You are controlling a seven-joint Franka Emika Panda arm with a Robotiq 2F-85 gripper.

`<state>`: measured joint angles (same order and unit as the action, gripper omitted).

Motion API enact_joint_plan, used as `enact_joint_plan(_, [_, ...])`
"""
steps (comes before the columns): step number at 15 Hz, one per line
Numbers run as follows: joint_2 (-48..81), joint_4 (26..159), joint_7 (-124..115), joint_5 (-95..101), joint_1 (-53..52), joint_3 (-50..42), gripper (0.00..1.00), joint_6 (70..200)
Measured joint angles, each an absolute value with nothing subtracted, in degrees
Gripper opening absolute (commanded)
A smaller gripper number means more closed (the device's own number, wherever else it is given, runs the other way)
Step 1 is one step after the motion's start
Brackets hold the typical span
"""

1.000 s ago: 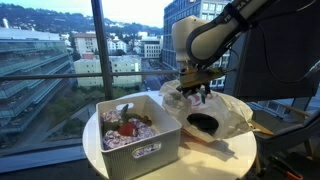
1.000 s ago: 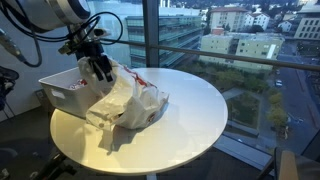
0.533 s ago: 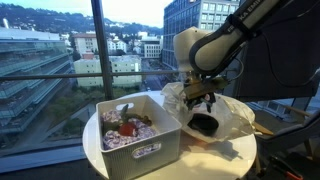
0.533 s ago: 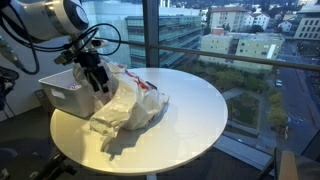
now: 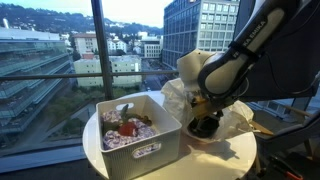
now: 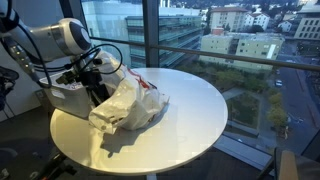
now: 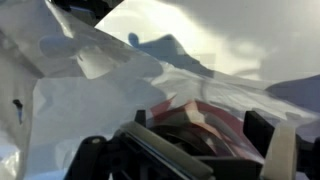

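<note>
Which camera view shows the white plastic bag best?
An exterior view shows the plastic bag best: almost its whole crumpled shape lies in sight on the round table. In an exterior view the bag is partly hidden by the arm. The wrist view shows only a close patch.

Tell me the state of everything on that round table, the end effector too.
Plastic bag: crumpled, slumped on its side, mouth gaping open.
End effector: open, fingers spread, lowered at the bag's mouth.
White bin: upright, uncovered, filled with mixed items.
</note>
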<state>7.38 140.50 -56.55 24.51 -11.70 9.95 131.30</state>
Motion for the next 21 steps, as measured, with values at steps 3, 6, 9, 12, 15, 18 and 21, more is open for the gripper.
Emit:
enact_joint_plan(3, [8.75,140.69,-60.66,26.2,-11.68,8.05,1.0,132.29])
enact_joint_plan(6, [9.65,140.68,-62.28,26.21,-11.52,6.13,1.0,134.25])
enact_joint_plan(9, [11.08,140.69,-60.66,26.91,-11.38,5.09,1.0,139.31])
enact_joint_plan(12, [12.45,140.69,-53.65,27.03,-11.34,4.99,1.0,145.69])
enact_joint_plan(15, [13.1,140.73,-44.9,27.03,-11.29,4.63,1.0,148.71])
enact_joint_plan(18, [13.43,140.81,-36.93,26.67,-11.04,3.93,1.0,149.45])
enact_joint_plan(21, [13.99,141.29,-29.81,25.27,-10.5,3.54,1.0,151.51])
